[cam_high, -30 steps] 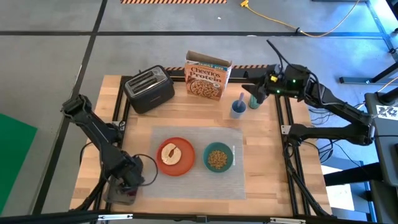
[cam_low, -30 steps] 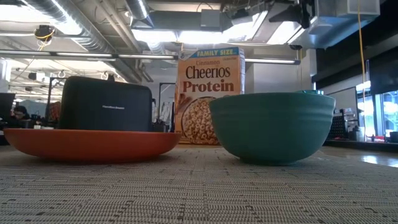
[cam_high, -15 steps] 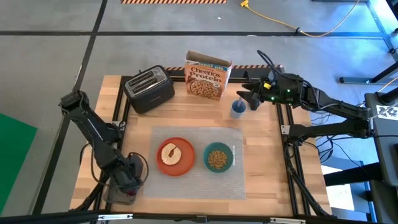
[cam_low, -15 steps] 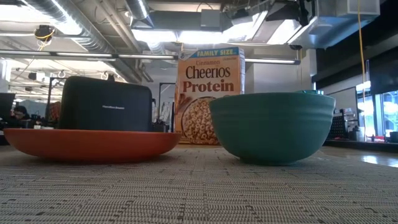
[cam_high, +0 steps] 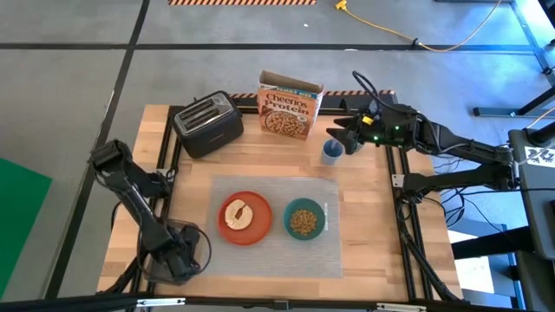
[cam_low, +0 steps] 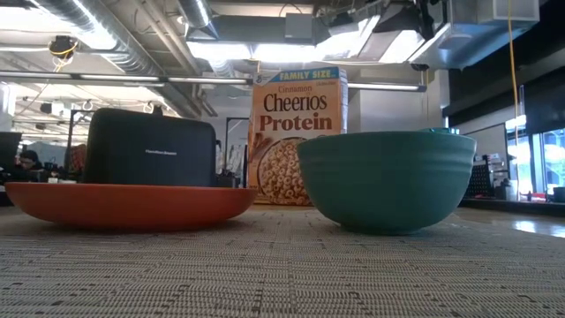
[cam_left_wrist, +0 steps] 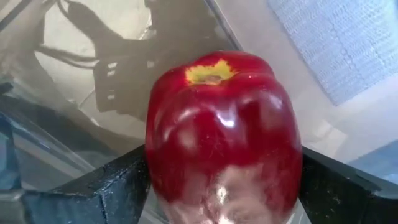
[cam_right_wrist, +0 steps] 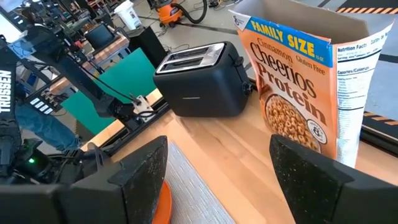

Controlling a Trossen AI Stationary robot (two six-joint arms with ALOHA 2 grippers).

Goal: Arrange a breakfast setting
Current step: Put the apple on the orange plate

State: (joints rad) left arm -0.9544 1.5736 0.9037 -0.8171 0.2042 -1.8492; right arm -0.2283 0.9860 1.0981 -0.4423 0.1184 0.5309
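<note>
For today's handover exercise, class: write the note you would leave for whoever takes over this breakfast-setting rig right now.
Left gripper: at the table's near left corner, fingers shut on the apple.
Right gripper: open, empty, above the blue cup near the cereal box.
Done: plate with toast and bowl of cereal sit side by side on the placemat.
Left: place the apple. No tumbler or spoon on the placemat, so those remain. Toaster stays at the back.
</note>
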